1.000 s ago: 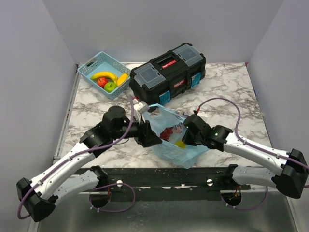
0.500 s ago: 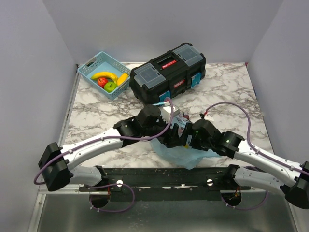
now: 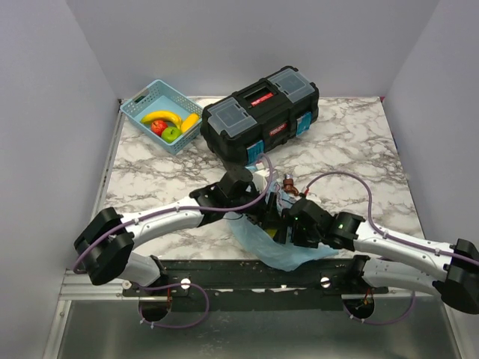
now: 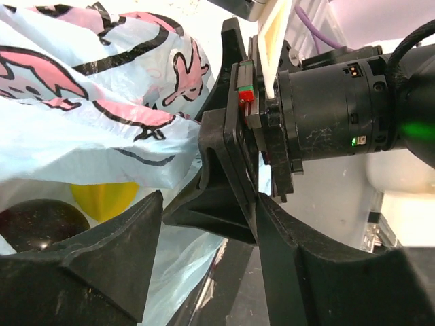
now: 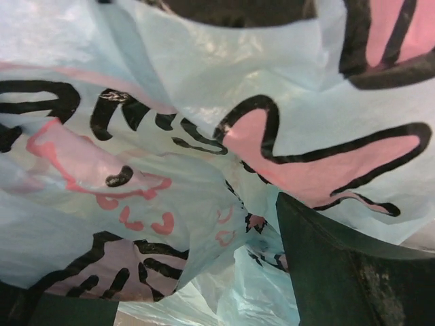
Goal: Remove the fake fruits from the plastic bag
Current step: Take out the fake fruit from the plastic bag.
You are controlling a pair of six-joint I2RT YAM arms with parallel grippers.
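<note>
Part-open left gripper beside plastic bag; yellow, dark-red fake fruits inside; right gripper against bag, aperture indeterminable.

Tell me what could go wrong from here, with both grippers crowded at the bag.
Collision: the left gripper, open, sits very close to the right gripper. Bad grasp: plastic bag film drapes over the yellow fruit and dark red fruit, so closing may pinch film instead. The bag reaches the near edge of the table; a tug could drag it off.
</note>
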